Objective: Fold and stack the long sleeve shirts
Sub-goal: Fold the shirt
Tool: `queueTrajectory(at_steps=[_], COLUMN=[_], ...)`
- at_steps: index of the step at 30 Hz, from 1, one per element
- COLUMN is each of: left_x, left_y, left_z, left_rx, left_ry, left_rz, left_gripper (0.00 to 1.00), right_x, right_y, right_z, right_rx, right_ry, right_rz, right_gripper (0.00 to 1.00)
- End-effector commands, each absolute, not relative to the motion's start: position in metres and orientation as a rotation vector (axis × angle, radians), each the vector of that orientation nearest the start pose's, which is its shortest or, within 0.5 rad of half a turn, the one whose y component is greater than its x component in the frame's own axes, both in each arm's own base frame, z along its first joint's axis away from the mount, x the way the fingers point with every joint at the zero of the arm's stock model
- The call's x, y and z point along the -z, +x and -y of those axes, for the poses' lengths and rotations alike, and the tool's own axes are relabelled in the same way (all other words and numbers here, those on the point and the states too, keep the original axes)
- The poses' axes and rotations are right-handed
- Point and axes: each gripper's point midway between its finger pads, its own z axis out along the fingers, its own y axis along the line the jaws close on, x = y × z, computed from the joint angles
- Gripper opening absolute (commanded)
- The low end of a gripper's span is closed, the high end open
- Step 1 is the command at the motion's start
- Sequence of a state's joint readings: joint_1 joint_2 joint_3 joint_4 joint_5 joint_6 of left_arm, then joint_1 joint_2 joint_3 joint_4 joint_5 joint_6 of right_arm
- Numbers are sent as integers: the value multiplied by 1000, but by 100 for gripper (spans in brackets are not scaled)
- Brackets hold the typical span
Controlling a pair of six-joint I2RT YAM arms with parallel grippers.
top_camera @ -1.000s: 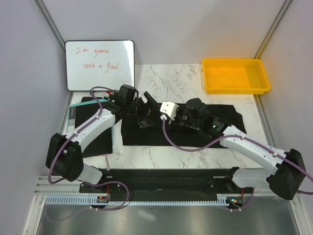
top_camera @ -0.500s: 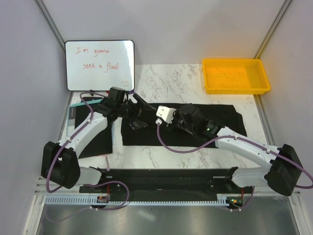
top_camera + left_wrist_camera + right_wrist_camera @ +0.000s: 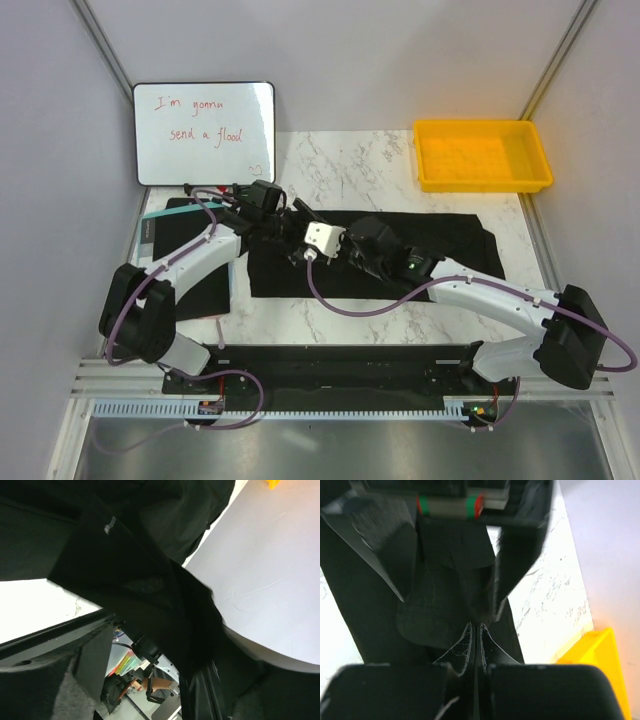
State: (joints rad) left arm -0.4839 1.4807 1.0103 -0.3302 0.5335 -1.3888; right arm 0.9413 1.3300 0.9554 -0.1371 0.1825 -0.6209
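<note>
Black soft-cloth long sleeve shirt [image 3: 455, 235]: my right gripper [image 3: 475, 630] clamps tight on its fold, likely to let go of it soon; left gripper [image 3: 288, 232], I cannot tell.

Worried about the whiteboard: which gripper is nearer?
Left. The left gripper is close by the right corner of the whiteboard; the right gripper is farther off, pinching the shirt.

Marble table [image 3: 340, 170] bearing a shirt, a board, a tray and a whiteboard.
The black long sleeve shirt [image 3: 450, 235] lies spread on the tabletop beneath the left gripper [image 3: 292, 228] and the right gripper [image 3: 298, 254], reaching well to their right. A stiff black board [image 3: 203, 290] with a pale edge lies left of the left gripper, under its arm. A yellow tray [image 3: 480, 184] sits beyond and right of the right gripper. A whiteboard [image 3: 204, 133] stands beyond the left one.
</note>
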Motion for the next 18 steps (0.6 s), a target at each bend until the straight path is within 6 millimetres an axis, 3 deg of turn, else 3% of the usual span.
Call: queueTrajectory(at_steps=[1, 6, 7, 8, 10, 11, 12, 14, 15, 16, 17, 18], left_x=[-166, -163, -163, -167, -175, -181, -202, -211, -242, -239, -249, -280], left_y=[286, 290, 291, 295, 303, 309, 320, 336, 349, 359, 368, 381], left_z=[293, 297, 297, 299, 304, 308, 314, 322, 330, 337, 342, 351], left_rx=[1397, 1407, 1409, 1425, 1448, 1468, 1495, 1483, 1512, 1502, 1502, 1527], left_ry=[-976, -910, -898, -865, -771, -713, -635, -511, -380, -331, -285, -167], left_rz=[-2617, -2625, -2621, -2600, -2569, -2541, -2492, -2455, -2364, -2363, -2330, -2230], left_gripper=[73, 42, 27, 19, 2, 2, 2, 2, 2, 2, 2, 2], right_x=[-221, -226, -225, -227, -226, -230, -232, -243, -243, -246, -259, -259], right_y=[278, 263, 261, 259, 259, 257, 260, 260, 267, 269, 269, 276], right_z=[-308, -306, -305, -302, -294, -288, -279, -262, -245, -236, -223, -202], right_rx=[-56, -81, -86, -87, -77, -79, -74, -113, -111, -128, -137, -115], right_ry=[-1323, -1339, -1346, -1342, -1307, -1291, -1263, -1198, -1166, -1139, -1101, -1059], right_rz=[-1500, -1473, -1476, -1476, -1517, -1519, -1540, -1555, -1590, -1609, -1602, -1644], right_gripper=[0, 0, 0, 0, 12, 20, 29, 34, 40, 43, 46, 49])
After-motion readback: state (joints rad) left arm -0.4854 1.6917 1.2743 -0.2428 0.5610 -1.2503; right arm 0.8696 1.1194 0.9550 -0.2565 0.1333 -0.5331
